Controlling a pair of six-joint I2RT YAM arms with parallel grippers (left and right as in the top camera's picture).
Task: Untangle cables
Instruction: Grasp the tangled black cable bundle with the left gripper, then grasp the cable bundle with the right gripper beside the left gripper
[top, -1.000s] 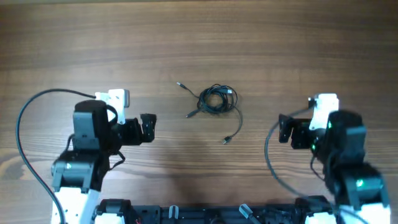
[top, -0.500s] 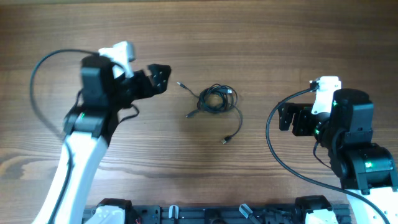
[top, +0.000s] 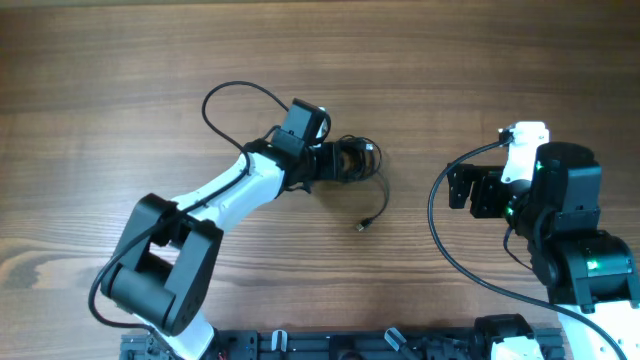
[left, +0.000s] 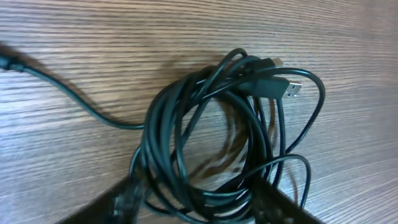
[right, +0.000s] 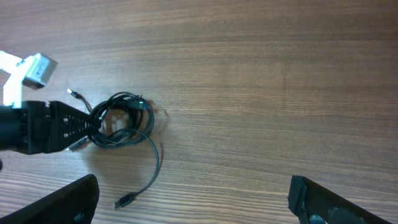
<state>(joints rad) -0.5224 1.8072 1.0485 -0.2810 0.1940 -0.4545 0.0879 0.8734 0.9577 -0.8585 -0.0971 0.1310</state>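
Note:
The cables (top: 352, 160) lie as a coiled black bundle at the table's middle, with one tail curving down to a loose plug (top: 365, 226). My left gripper (top: 335, 162) is at the bundle's left side. In the left wrist view the bundle (left: 211, 137) fills the frame, with a silver-tipped USB plug (left: 291, 88) at its upper right. My left gripper (left: 199, 208) is open, its blurred fingers either side of the coil's near part. My right gripper (top: 460, 195) is open and empty, well right of the bundle. The right wrist view shows the bundle (right: 121, 121) ahead of my right gripper (right: 199, 205), left of centre.
The wooden table (top: 480, 70) stretches all round the bundle. The left arm's own thick black cable (top: 235, 95) loops above its forearm. The right arm's base (top: 585, 260) stands at the lower right.
My left arm has swung from the table's left side across to the cable bundle and lowered its open fingers over it. The right arm has barely moved.

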